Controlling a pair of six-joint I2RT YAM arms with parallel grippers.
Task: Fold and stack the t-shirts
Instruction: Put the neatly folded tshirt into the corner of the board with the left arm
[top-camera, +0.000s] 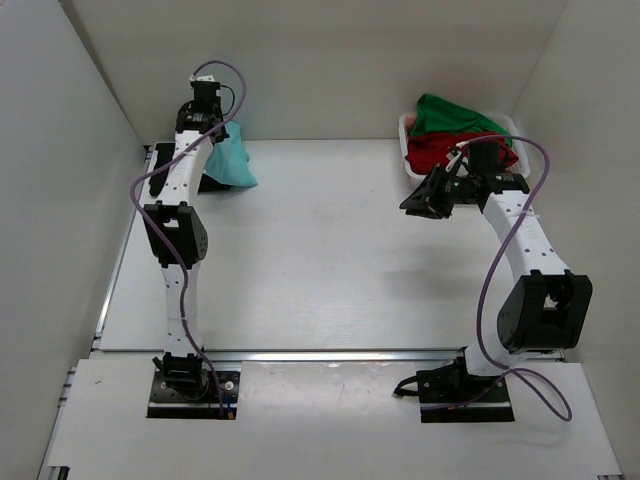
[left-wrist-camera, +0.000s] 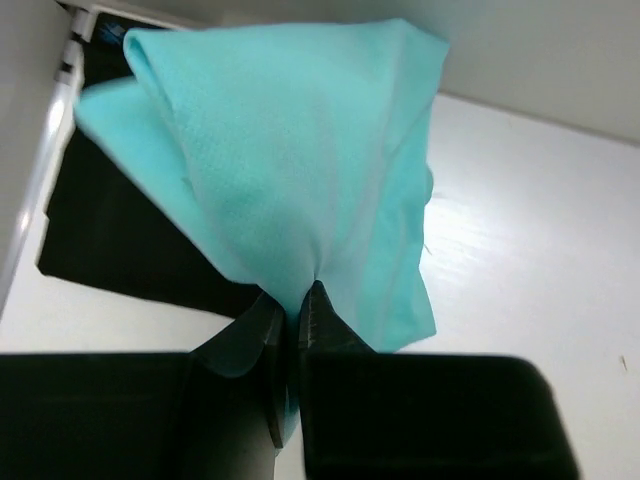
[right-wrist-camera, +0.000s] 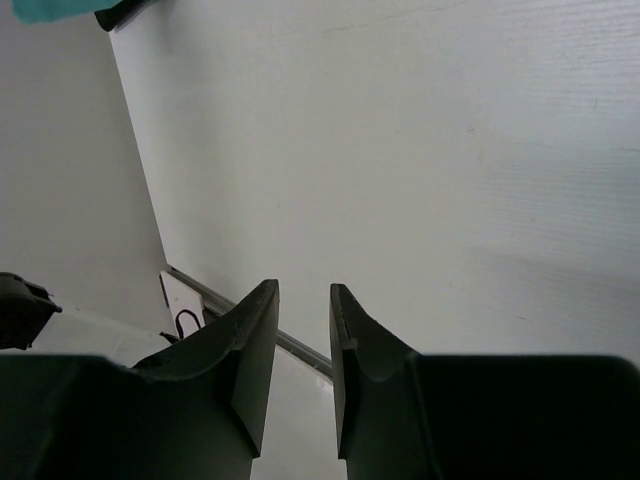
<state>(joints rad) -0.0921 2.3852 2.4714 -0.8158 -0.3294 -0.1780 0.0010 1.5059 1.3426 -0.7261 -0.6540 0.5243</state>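
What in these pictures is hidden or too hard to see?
Black t-shirt: top view, mostly under the teal t-shirt and left arm.
Basket: top view, filled by red t-shirt and green t-shirt, front hidden by the right arm.
Left gripper: wrist view, tips buried in teal cloth.

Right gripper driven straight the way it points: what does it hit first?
Probably the bare table; the right gripper points leftward over it, nothing else in line. Depth unclear.

White table carries a black t-shirt and basket.
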